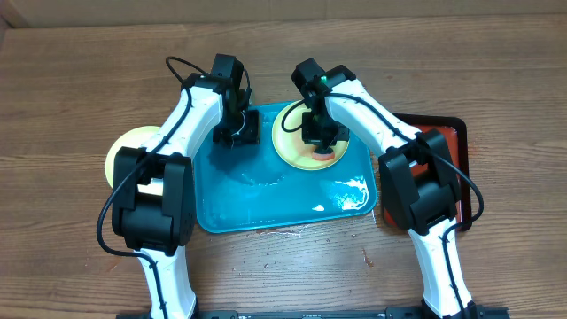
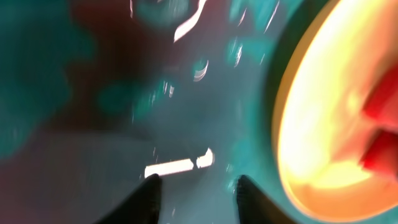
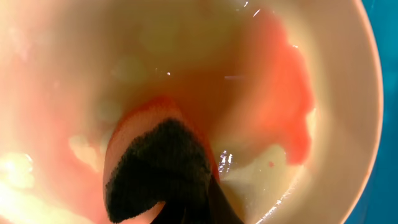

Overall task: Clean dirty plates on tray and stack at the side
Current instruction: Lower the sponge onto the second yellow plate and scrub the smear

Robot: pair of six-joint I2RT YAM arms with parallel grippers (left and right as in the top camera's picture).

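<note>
Hiding plate [image 1: 288,146] centre: right end effector [image 1: 319,142]

Overhead view: bright, even light from above, sharp edge to edge. White glare patches lie on the wet tray [image 1: 266,208], nearer the camera's bottom edge than the right jaws. Shadows are soft and short.

Left wrist view: heavy motion blur. Streaked highlights sit ahead of the jaws, and the plate [image 2: 323,124] to their right is overexposed.

Right wrist view: very close and soft in focus, with small glints on the plate just beyond the jaws.
</note>
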